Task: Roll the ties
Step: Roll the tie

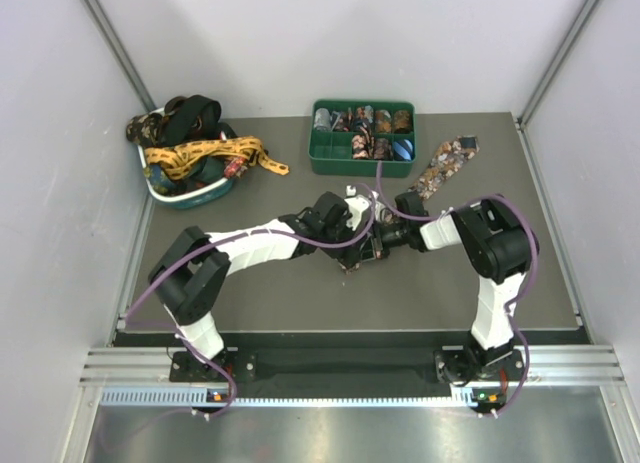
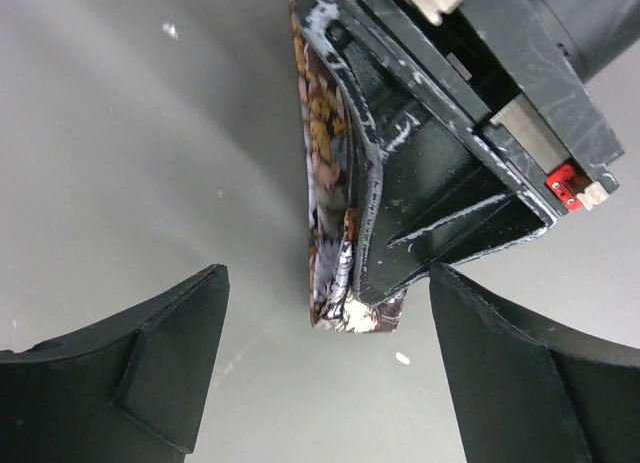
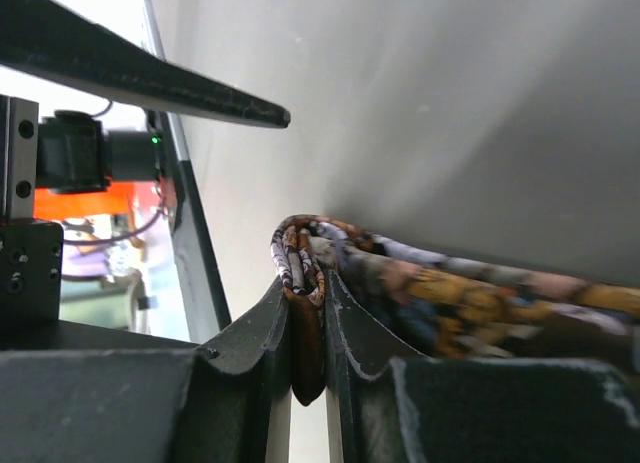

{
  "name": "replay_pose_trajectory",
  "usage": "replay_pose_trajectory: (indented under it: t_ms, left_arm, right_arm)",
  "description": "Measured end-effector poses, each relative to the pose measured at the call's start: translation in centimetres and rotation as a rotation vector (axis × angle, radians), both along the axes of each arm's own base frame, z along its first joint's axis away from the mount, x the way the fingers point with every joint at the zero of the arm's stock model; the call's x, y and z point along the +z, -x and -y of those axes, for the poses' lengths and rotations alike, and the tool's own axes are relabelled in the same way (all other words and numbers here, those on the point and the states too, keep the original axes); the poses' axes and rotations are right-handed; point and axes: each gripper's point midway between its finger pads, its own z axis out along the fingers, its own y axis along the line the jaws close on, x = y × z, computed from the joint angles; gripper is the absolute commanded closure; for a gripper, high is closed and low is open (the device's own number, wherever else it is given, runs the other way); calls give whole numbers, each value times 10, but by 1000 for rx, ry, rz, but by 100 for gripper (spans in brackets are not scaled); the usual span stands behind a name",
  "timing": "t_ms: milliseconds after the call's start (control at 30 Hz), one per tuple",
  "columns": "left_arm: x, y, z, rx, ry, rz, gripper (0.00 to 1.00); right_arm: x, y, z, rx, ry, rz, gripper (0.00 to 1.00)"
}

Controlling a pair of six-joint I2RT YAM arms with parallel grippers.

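A brown-floral tie lies on the grey table, its wide end at the back right, and runs toward the middle. My right gripper is shut on the tie's folded narrow end, low over the table. In the right wrist view the fold sticks up between the closed fingers. My left gripper is open and empty, right beside it. In the left wrist view its fingers stand wide apart, and the right gripper with the tie end hangs just ahead of them.
A green compartment tray at the back centre holds several rolled ties. A teal basket at the back left holds loose ties, a gold-yellow one draped over its rim. White walls enclose the table.
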Motion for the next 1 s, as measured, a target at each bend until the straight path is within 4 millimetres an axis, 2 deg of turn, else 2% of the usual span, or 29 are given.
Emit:
replay_pose_trajectory:
  t_ms: [167,367,500,633,733,867,1000]
  left_arm:
    - [-5,-5,10,-35,-12,4,21]
    - [-5,-2,16,-82,-22,0,26]
    - [-12,8,20,-115,-41,-19,26]
    - [-29,25,15,-139,-79,-67,26]
    - [-31,27,13,-140,-82,-66,27]
    - [-32,25,13,-135,-87,-63,32]
    - [-33,16,17,-119,-105,-49,43]
  right_arm:
    - [-6,-6,8,-25,-32,-65,97]
    - [-6,-6,9,-24,-58,-93,96]
    - [-5,-7,8,-26,-59,-98,96]
    - [-5,-7,8,-29,-59,-104,96]
    - [-5,-7,8,-29,-59,-104,96]
    - [-5,-7,8,-29,-60,-103,96]
    - [-5,-7,8,-29,-60,-103,95]
